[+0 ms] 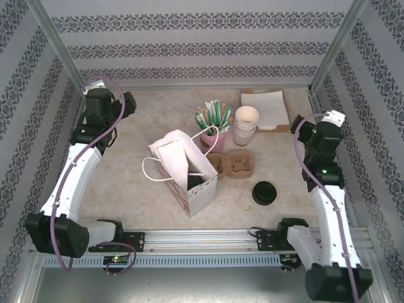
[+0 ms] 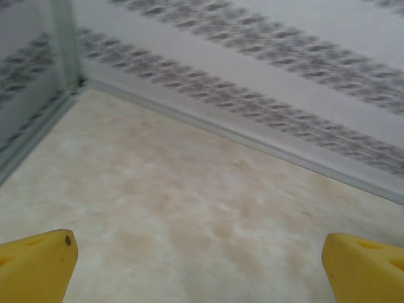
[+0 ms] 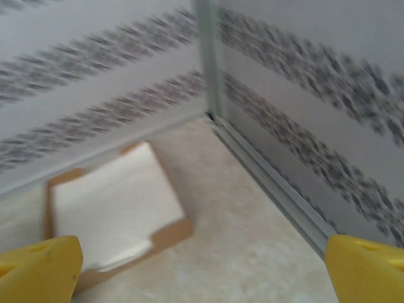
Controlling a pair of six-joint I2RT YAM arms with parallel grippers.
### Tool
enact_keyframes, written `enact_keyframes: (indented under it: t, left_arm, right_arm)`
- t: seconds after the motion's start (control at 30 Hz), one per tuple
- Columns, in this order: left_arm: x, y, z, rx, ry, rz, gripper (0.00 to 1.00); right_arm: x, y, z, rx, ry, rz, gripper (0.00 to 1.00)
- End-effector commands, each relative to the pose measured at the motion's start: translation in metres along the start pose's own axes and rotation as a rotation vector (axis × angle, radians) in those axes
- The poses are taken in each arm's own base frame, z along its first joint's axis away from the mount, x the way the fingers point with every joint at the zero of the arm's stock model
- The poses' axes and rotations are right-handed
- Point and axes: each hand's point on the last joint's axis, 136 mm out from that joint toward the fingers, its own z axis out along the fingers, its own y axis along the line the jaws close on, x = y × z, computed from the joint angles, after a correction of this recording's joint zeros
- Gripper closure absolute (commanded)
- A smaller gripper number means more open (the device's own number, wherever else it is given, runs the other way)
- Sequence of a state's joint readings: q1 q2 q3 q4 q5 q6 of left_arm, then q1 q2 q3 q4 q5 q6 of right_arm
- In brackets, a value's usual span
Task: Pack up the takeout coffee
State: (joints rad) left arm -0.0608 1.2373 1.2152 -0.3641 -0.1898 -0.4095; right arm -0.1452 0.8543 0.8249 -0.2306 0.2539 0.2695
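Both arms bent up near the side walls, my left claw (image 2: 201, 268) and right claw (image 3: 202, 268) spread wide, nothing held. Top view: takeout coffee (image 1: 195, 182) inside the paper bag (image 1: 169, 153) mid-worktop (image 1: 145, 196). Right wrist sees the napkin stack (image 3: 113, 202).

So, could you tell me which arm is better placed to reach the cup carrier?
Probably the right. The carrier lies right of the bag, on that arm's side; the left arm must reach past the bag. Both are open: right pincer, left pincer.
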Motion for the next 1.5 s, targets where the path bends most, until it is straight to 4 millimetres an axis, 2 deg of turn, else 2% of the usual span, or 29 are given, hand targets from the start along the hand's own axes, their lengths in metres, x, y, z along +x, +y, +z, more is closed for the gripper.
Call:
enact_keyframes:
  t: [0.0,0.1,0.23,0.33,0.5,0.53,0.6,0.77,0.8,1.0,1.13,1.2,1.23,1.47]
  left_arm:
    - [-0.016,0.019,-0.003,-0.072,-0.126,0.008,0.0]
    - [0.009,0.039,0.009,-0.151,-0.119,0.023,0.0]
    - [0.057,0.058,0.033,-0.182,-0.128,0.01,0.0]
    - [0.09,0.077,0.046,-0.24,-0.101,0.002,0.0]
    - [0.126,0.087,0.068,-0.277,-0.022,0.129,0.0]
    - [0.134,0.09,0.072,-0.284,-0.018,0.15,0.0]
    - [0.147,0.09,0.079,-0.263,-0.01,0.219,0.0]
    - [0.161,0.088,0.087,-0.174,-0.176,0.281,0.0]
    - [0.167,0.083,0.089,-0.145,-0.127,0.291,0.0]
    - [0.176,0.06,0.101,-0.026,-0.085,0.365,0.0]
    - [0.185,0.055,0.095,0.046,-0.106,0.357,0.0]
    - [0.187,0.051,0.093,0.084,-0.174,0.374,0.0]
    - [0.193,0.052,0.09,0.091,-0.138,0.371,0.0]
    - [0.186,0.06,0.096,0.027,-0.146,0.351,0.0]
  right_arm:
    - [0.013,-0.006,0.024,-0.035,-0.035,0.056,0.02]
    - [0.041,-0.018,0.045,0.015,-0.041,0.025,0.02]
    - [0.075,-0.005,0.059,-0.054,0.042,-0.016,0.02]
    - [0.09,0.005,0.056,-0.094,0.023,-0.102,0.02]
    - [0.105,0.012,0.047,-0.103,-0.058,-0.19,0.02]
    - [0.117,0.014,0.046,-0.122,-0.052,-0.209,0.02]
    - [0.128,0.024,0.048,-0.162,-0.038,-0.238,0.02]
    - [0.152,0.031,0.057,-0.193,-0.013,-0.242,0.02]
    - [0.153,0.031,0.06,-0.189,-0.018,-0.24,0.02]
    - [0.146,0.034,0.072,-0.182,-0.049,-0.25,0.02]
    - [0.148,0.036,0.082,-0.189,0.0,-0.27,0.02]
    - [0.148,0.037,0.08,-0.213,-0.005,-0.268,0.02]
    - [0.149,0.039,0.078,-0.225,-0.005,-0.27,0.02]
    - [0.148,0.053,0.07,-0.324,-0.033,-0.194,0.02]
